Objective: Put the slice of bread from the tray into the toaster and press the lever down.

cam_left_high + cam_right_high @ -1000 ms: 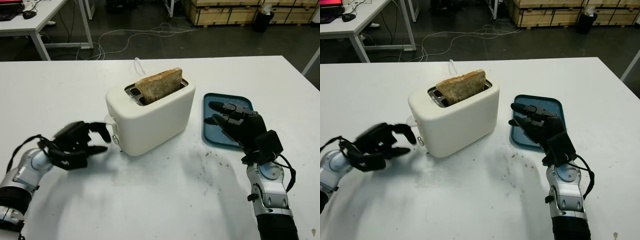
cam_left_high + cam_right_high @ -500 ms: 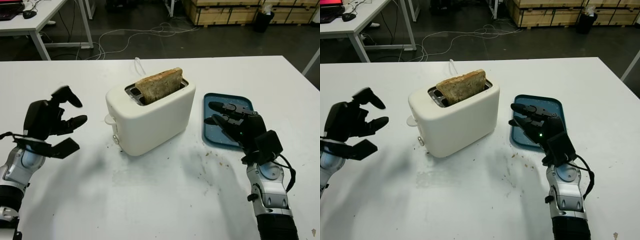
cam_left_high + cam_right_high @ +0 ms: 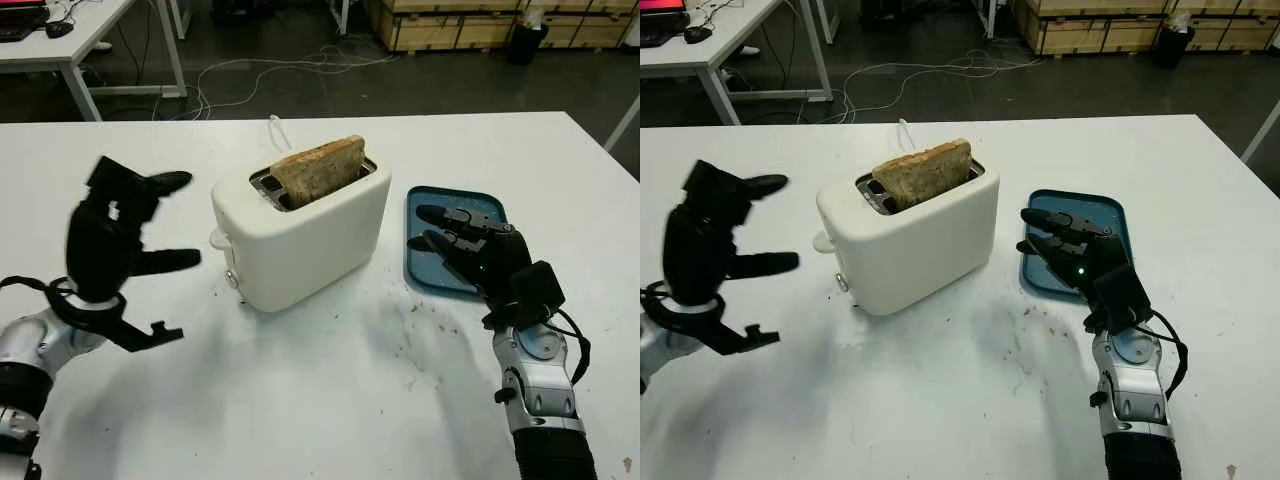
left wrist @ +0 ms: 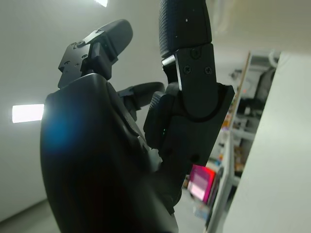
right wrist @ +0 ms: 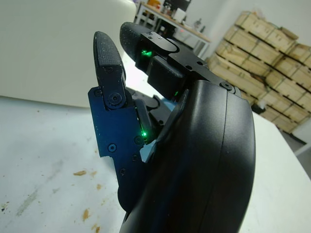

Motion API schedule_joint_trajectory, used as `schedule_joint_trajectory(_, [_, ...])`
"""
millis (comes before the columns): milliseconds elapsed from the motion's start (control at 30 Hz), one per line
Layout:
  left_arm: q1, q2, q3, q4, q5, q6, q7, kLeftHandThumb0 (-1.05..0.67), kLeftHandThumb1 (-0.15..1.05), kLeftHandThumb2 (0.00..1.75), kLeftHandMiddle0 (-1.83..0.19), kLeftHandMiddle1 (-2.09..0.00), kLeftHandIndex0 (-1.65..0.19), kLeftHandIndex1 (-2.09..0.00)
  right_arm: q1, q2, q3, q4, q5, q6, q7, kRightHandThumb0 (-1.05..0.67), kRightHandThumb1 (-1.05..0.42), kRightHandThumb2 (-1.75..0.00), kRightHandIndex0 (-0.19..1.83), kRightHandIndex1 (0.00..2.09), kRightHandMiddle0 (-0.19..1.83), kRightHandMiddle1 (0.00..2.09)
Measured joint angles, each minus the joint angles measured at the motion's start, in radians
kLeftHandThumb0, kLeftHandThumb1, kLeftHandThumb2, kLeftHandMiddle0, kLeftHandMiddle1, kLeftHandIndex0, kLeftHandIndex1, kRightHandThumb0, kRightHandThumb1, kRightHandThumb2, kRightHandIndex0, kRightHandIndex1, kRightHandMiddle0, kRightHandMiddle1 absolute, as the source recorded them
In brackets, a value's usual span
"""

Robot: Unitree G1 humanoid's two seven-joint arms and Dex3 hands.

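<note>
Left eye: your bread [image 3: 318, 168] stands in the toaster [image 3: 300, 235]; its lever [image 3: 218, 240] faces your left hand [image 3: 105, 240], raised, open, nearer. Right eye: your right hand [image 3: 1080, 255], empty, hovers over the tray [image 3: 1105, 212]. Wrist views: both hold nothing.

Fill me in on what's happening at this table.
A humanoid robot is at a table with a toaster. The slice of bread already stands in a slot of the white toaster, sticking up above the top. The left robot hand is open and raised in the air off to the toaster's lever side, touching nothing. The right robot hand is open above the blue tray. Crumbs dot the table.
</note>
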Motion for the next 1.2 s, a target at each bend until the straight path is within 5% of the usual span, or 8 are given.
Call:
schedule_joint_trajectory(267, [-0.033,0.033,-0.125,0.052,0.072,0.072,0.068,-0.86,0.92,0.75,0.00,-1.75,0.00,-0.77,0.000,0.000,0.001,0.002,0.000,-0.003,0.002,-0.54,-0.92,-0.11,0.87,0.66,1.05,0.00])
schedule_joint_trajectory(767, [-0.035,0.106,-0.147,0.025,0.026,0.081,-0.030,-0.80,0.92,0.86,0.00,-1.75,0.00,-1.35,0.000,0.000,0.001,0.003,0.000,-0.004,0.002,-0.54,-0.92,-0.11,0.87,0.65,1.05,0.00])
schedule_joint_trajectory(867, [-0.035,0.114,-0.148,0.026,0.029,0.083,-0.001,-0.78,0.92,0.84,0.00,-1.75,0.00,-1.22,0.000,0.000,0.002,0.003,0.000,-0.004,0.002,-0.54,-0.92,-0.11,0.87,0.65,1.05,0.00])
schedule_joint_trajectory(1033, [-0.036,0.123,-0.155,0.032,0.070,0.086,0.204,-0.73,0.92,0.84,0.00,-1.75,0.00,-0.83,-0.001,0.000,0.002,0.004,0.000,-0.004,0.002,-0.54,-0.92,-0.12,0.88,0.65,1.05,0.00])
schedule_joint_trajectory(1200, [-0.036,0.130,-0.182,0.033,0.086,0.087,0.268,-0.72,0.92,0.83,0.00,-1.75,0.00,-0.79,-0.001,0.000,0.003,0.004,0.000,-0.004,0.002,-0.55,-0.92,-0.11,0.87,0.63,1.04,0.00])
